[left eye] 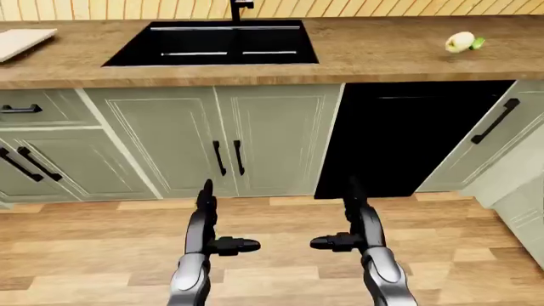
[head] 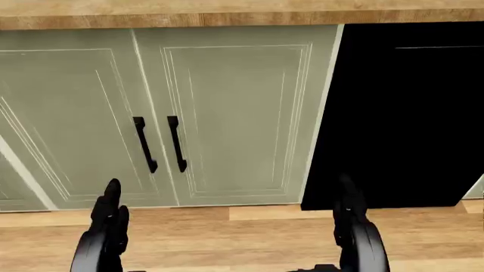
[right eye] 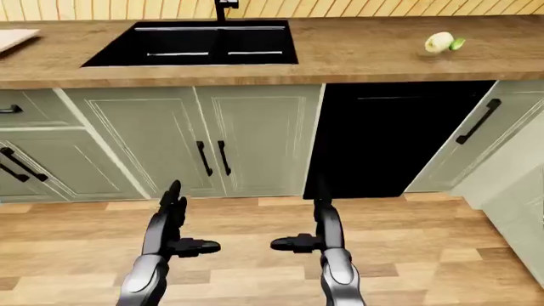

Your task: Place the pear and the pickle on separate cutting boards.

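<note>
Nothing placed yet. Pear (left eye: 459,42) + pickle (left eye: 479,43) sit together on the countertop, far right of sink (left eye: 212,43); board (left eye: 21,42) far left. Left hand (left eye: 206,224) & right hand (left eye: 355,223) released, empty.

**Flat, even simulator light; sharp near the hands, softer toward the counter**

Lighting is bright and uniform, with no visible lamp and no strong cast shadows on the wood floor (left eye: 280,223) beneath the left hand (left eye: 204,223) and right hand (left eye: 361,226). The hands' dark shells carry soft grey highlights on the forearms. Above the right hand, the black appliance panel (left eye: 408,137) renders as flat black without glare. Above the left hand, the black sink (left eye: 212,43) shows thin pale reflection streaks. Edges look slightly soft throughout, like compression blur. Cabinet lines (left eye: 170,137) splay outward toward the frame's sides.
</note>
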Controlling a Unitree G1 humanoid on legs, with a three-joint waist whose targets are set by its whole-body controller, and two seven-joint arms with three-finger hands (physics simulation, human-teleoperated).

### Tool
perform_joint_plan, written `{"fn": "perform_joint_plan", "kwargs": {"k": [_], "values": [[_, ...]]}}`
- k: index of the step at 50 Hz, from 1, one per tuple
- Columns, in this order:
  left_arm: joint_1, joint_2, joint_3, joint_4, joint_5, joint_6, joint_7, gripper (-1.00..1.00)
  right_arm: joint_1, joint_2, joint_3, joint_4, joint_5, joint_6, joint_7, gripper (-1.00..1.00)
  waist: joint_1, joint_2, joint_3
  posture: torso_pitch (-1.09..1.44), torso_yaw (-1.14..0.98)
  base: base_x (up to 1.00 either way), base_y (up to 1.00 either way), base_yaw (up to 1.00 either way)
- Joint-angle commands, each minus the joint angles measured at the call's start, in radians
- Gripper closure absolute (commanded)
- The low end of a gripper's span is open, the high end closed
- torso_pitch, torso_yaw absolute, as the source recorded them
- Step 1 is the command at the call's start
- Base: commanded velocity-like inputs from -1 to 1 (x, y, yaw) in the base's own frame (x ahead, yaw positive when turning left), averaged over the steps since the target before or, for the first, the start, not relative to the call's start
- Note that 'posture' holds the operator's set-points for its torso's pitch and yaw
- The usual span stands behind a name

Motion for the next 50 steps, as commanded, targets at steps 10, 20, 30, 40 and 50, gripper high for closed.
{"fn": "perform_joint_plan", "kwargs": {"k": [10, 20, 30, 40, 50], "values": [[-0.057, 0.014, 0.018, -0.077, 0.014, -0.045, 0.012, -1.0, -0.047, -0.009, -0.007, -0.053, 0.0, -0.09, 0.003, -1.0, 0.006, -0.006, -0.075, 0.0, 0.0, 0.0, 0.0, 0.0], [-0.09, 0.024, 0.022, -0.229, 0.011, 0.113, -0.003, -1.0, -0.085, -0.013, -0.012, -0.098, 0.001, -0.03, -0.008, -1.0, 0.007, -0.002, -0.09, 0.0, 0.0, 0.0, 0.0, 0.0], [-0.228, 0.068, 0.069, -0.533, -0.013, 0.469, -0.022, -1.0, -0.19, -0.045, -0.051, -0.314, 0.031, 0.216, -0.017, -1.0, 0.007, -0.002, -0.093, 0.0, 0.0, 0.0, 0.0, 0.0], [-0.345, 0.121, 0.123, -0.669, -0.064, 0.662, -0.01, -1.0, -0.256, -0.075, -0.097, -0.449, 0.097, 0.368, -0.042, -1.0, 0.013, 0.07, -0.069, 0.0, 0.0, 0.0, -0.26, 0.0], [-0.342, 0.121, 0.116, -0.672, -0.067, 0.661, -0.005, -1.0, -0.25, -0.083, -0.11, -0.466, 0.119, 0.378, -0.047, -1.0, 0.035, -0.001, -0.063, 0.0, 0.0, 0.0, -0.68, 0.0]]}}
